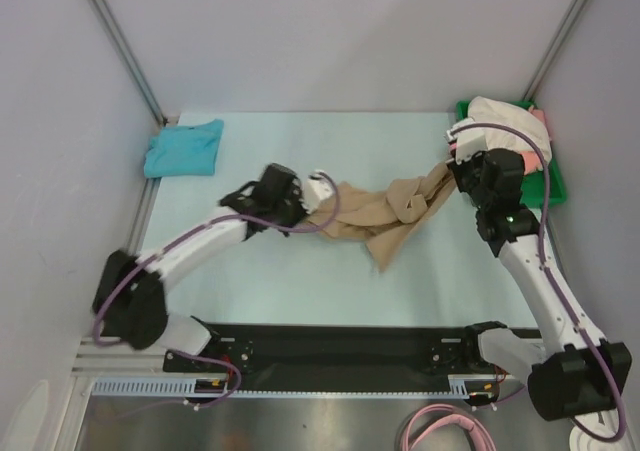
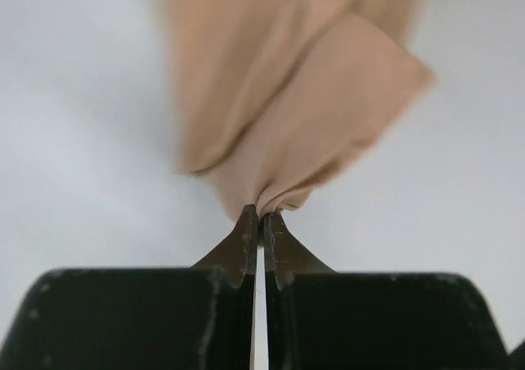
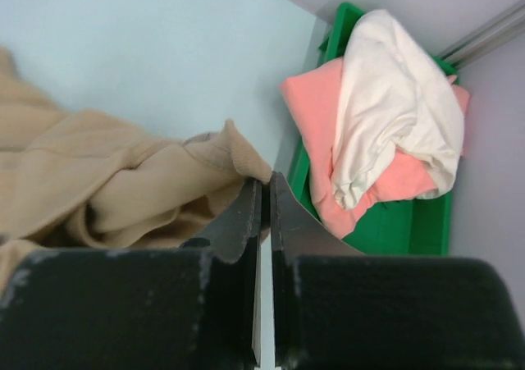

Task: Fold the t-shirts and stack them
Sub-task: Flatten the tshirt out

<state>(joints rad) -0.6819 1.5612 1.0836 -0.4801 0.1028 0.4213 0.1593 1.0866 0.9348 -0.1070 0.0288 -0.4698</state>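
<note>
The tan t-shirt (image 1: 385, 214) hangs bunched between my two grippers above the middle of the table. My left gripper (image 1: 318, 195) is shut on one end of it; the left wrist view shows the tan cloth (image 2: 287, 107) pinched at the fingertips. My right gripper (image 1: 455, 166) is shut on the other end, and the tan cloth (image 3: 123, 181) shows pinched in the right wrist view. The teal-blue t-shirt (image 1: 184, 149) lies folded at the far left. The cream-white t-shirt (image 1: 505, 123) and the coral-pink t-shirt (image 3: 316, 132) lie heaped in the green tray.
The green plastic tray (image 1: 553, 186) stands at the far right corner, close behind my right gripper; it also shows in the right wrist view (image 3: 385, 230). Grey walls with metal frame posts (image 1: 125, 46) close the back and sides. Cables lie at the near edge.
</note>
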